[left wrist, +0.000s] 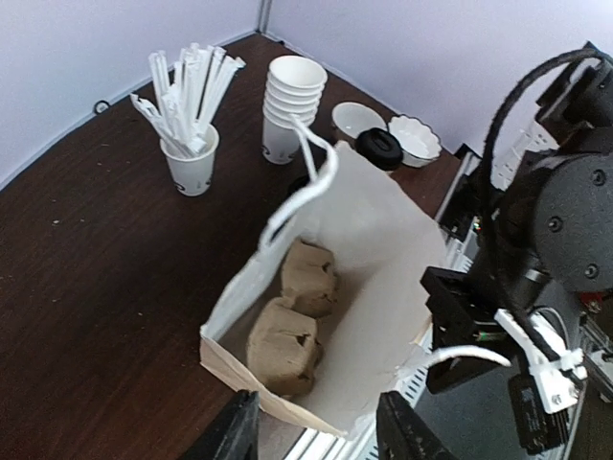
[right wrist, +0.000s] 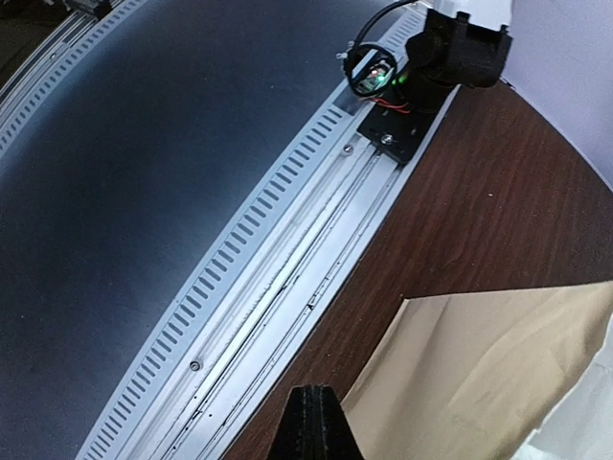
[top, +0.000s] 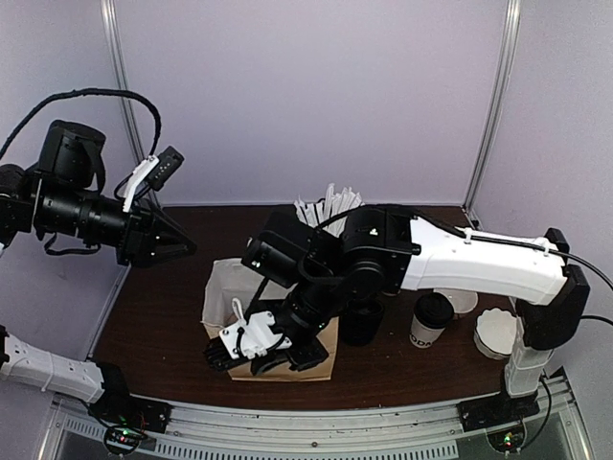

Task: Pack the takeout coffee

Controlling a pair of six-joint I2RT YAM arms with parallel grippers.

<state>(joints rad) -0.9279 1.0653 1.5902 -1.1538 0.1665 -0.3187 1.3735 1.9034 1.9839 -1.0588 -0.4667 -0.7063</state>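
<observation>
The takeout coffee (top: pixel 431 321), a white printed cup with a black dome lid, stands right of the paper bag (top: pixel 230 287). In the left wrist view its lid (left wrist: pixel 380 149) shows behind the open bag (left wrist: pixel 383 240), which holds two brown cardboard pieces (left wrist: pixel 292 316). My left gripper (top: pixel 185 247) hangs open and empty high above the bag's left side; it also shows in its own view (left wrist: pixel 316 433). My right gripper (top: pixel 218 356) is shut at the bag's near corner, well above the table's front edge (right wrist: pixel 314 402). A white bag handle (left wrist: pixel 469 356) lies across it; I cannot tell whether it is pinched.
A lidless cup of white sticks (left wrist: pixel 192 163) and a stack of lidless cups (left wrist: pixel 292 105) stand at the back. Two white dishes (left wrist: pixel 412 139) lie beside the coffee. A black object (top: pixel 362 324) stands between bag and coffee. The metal rail (right wrist: pixel 287 249) runs along the front edge.
</observation>
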